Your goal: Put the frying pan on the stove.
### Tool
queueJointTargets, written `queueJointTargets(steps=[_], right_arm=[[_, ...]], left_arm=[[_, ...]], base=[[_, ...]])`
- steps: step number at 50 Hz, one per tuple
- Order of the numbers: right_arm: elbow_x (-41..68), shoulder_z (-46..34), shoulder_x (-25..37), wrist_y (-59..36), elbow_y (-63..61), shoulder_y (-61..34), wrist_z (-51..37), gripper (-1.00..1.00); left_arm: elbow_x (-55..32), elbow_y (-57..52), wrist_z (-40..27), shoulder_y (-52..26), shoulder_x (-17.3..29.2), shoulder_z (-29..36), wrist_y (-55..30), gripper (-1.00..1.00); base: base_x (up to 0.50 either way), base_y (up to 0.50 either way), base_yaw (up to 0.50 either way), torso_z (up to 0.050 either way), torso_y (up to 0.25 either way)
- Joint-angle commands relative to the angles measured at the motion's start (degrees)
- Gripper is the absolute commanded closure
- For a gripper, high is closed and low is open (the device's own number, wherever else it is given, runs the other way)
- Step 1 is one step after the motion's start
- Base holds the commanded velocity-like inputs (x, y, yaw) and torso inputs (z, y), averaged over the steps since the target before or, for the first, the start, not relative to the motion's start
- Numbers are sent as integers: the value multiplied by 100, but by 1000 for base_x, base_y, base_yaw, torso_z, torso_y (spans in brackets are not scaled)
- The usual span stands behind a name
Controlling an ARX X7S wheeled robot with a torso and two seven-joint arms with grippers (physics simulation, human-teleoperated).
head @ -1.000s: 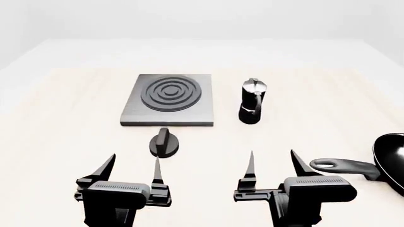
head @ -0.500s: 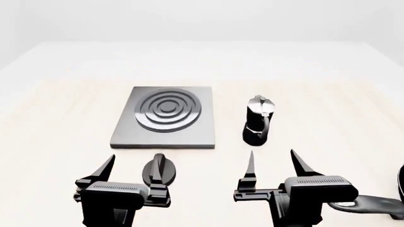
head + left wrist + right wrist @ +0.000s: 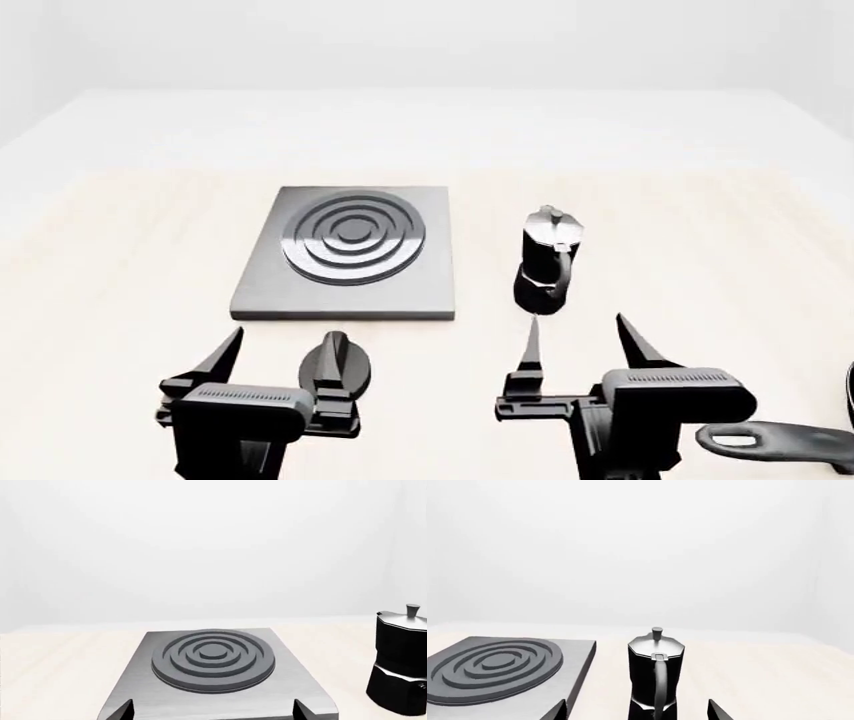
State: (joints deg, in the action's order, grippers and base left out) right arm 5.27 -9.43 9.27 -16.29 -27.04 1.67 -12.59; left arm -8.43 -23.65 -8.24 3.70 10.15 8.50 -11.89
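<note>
The grey square stove (image 3: 347, 265) with its dark ring burner lies on the table ahead of my left gripper; it also shows in the left wrist view (image 3: 213, 675) and the right wrist view (image 3: 500, 675). Of the frying pan only the black looped handle (image 3: 774, 440) and a sliver of rim show, at the head view's bottom right edge, right of my right gripper. My left gripper (image 3: 283, 362) is open and empty, near the table's front. My right gripper (image 3: 585, 345) is open and empty too.
A black-and-silver moka pot (image 3: 549, 260) stands right of the stove, straight ahead of my right gripper; it also shows in the right wrist view (image 3: 656, 672) and the left wrist view (image 3: 400, 667). A round black knob (image 3: 334, 368) lies in front of the stove, by my left gripper.
The view has shifted: the stove, moka pot and knob moved down the frame toward me, and the pan slid to the bottom right edge, mostly out of view. Both grippers stayed open.
</note>
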Motion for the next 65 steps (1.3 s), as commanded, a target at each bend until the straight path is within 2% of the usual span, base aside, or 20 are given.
queueJointTargets(steps=[1,13,30,53,54,65], right_arm=[[-119,123,-107,-184,-23,-217,-409,-100],[104,737,-529,-400,174,-520,-1238,-100],[82,1129,-624,-503,131,-585,-2225,-100],[671,1783,-493,-9,211,-209,-2593,-100],[773,2057,-659,548,531,32,-2658,-100],[888,2003,-570,765,654,127,-2774,-100]], left_arm=[[-23,35,-60,16,33,19,73,-100],[-54,149,-115,17,53,25,198,-100],[-134,204,-231,-17,171,122,243,-100],[-236,284,-366,-28,281,217,334,-100],[-238,279,-379,-27,295,207,328,-100],[-282,323,-429,-26,338,234,371,-100]], base=[[0,0,0,0,0],[0,0,0,0,0],[0,0,0,0,0],[0,0,0,0,0],[0,0,0,0,0],[0,0,0,0,0]])
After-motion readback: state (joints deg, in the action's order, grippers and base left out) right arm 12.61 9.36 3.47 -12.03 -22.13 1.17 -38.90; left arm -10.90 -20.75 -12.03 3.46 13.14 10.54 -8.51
